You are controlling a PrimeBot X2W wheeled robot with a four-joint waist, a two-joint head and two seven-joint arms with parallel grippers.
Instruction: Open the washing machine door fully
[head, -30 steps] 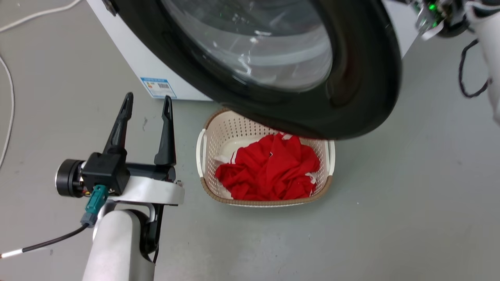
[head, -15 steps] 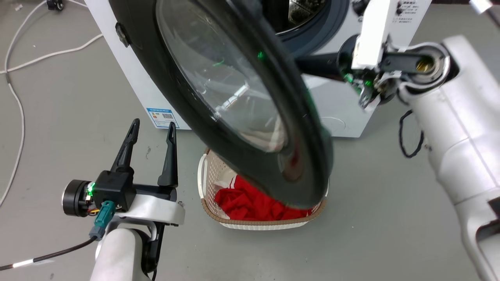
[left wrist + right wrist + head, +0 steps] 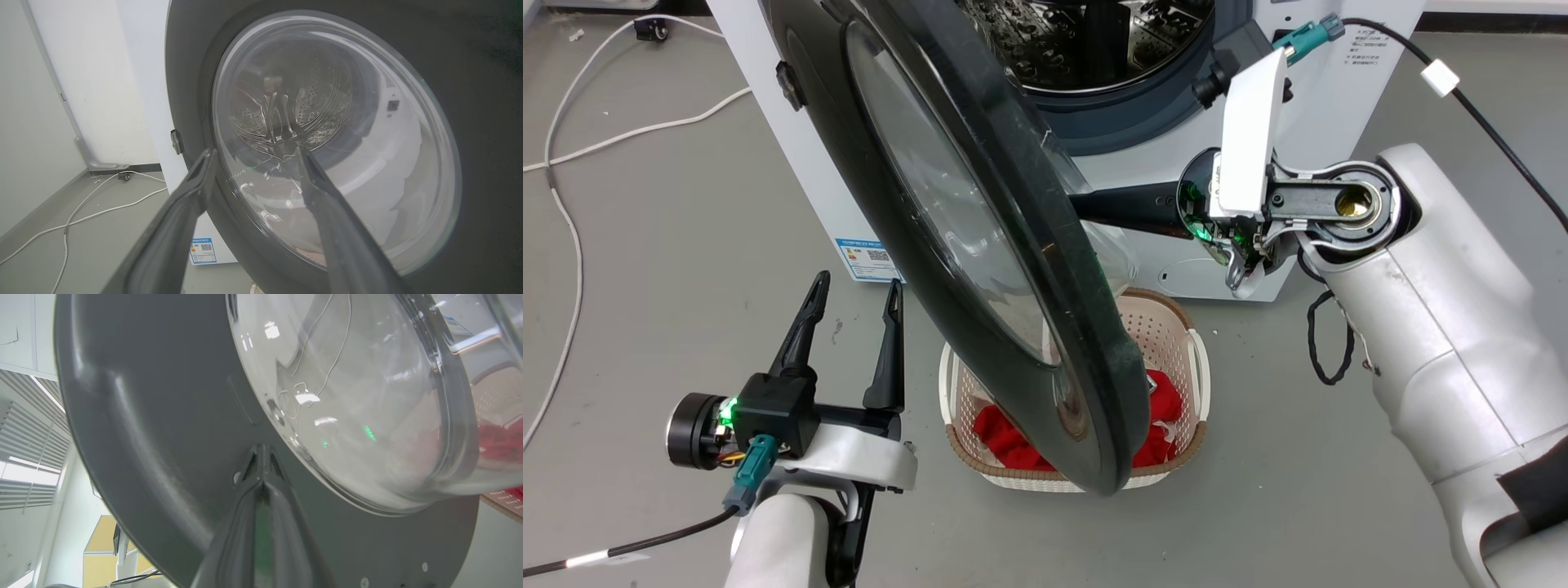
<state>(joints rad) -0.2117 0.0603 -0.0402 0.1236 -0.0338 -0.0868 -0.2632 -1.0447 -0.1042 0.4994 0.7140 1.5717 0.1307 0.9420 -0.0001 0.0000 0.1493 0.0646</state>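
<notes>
In the head view the washing machine door [image 3: 1045, 269] stands out from the washing machine [image 3: 1339, 106] and is seen nearly edge-on. Its long axis runs on a slant from the upper left of the frame down to the lower centre. Its flat outer face looks toward the left of the frame, and its glass bulge points right, toward the machine. The lower end hangs over a pale basket [image 3: 1196, 367] holding red cloth [image 3: 1164, 400]. The steel drum [image 3: 1086, 41] lies uncovered at the top centre. At the lower left, the left gripper [image 3: 858, 284] has its two fingers spread wide with nothing between them, just left of the door's outer face. The right arm [image 3: 1413, 269] comes in from the right edge. Its dark fingers [image 3: 1127, 204] point left and pass behind the door's rim, where their tips are hidden.

In the left wrist view the door's outer face takes up the centre and right, and the drum shows through the glass. The parted fingers rise from the bottom centre toward the glass.

In the right wrist view the right gripper [image 3: 261, 451] has its fingers pressed together, clasping nothing. The tips touch the door's dark inner face at the frame's centre, just beside the glass bowl, which swells toward the upper right.
</notes>
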